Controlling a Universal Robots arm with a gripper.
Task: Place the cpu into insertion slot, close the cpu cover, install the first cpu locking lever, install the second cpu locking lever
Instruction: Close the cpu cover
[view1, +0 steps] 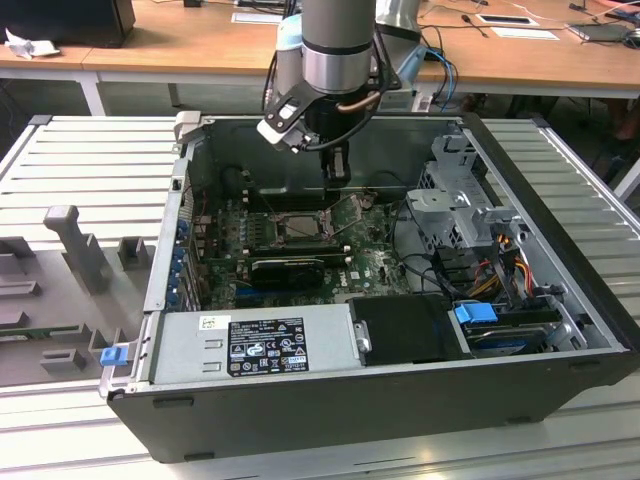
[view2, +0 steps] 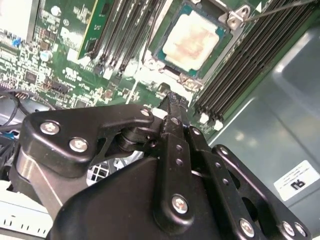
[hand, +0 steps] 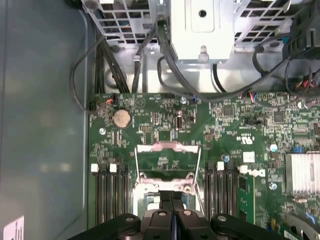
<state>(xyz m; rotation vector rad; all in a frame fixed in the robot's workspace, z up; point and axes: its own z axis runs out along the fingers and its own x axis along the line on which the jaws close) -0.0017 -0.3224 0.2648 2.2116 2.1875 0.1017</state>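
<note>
Your black metal two-finger gripper (hand: 172, 196) hangs low over the green circuit board (hand: 225, 130) inside the open dark computer case (view1: 400, 400). The fingers are pressed together and pinch nothing. You see the small, flat, square, silver-grey-topped cpu (view2: 192, 40) seated in the dark-framed square insertion slot (view2: 175, 68), near the gripper tip. The thin, silvery, hinged cpu cover (hand: 167, 147) stands swung open beside the slot, clear of the chip.

The arm (view1: 338, 45) hangs vertically from the top centre of the exterior view, wrist straight. Its black pincer (view1: 337, 165) points straight down, fingers (hand: 166, 200) pressed together with nothing between them.
</note>
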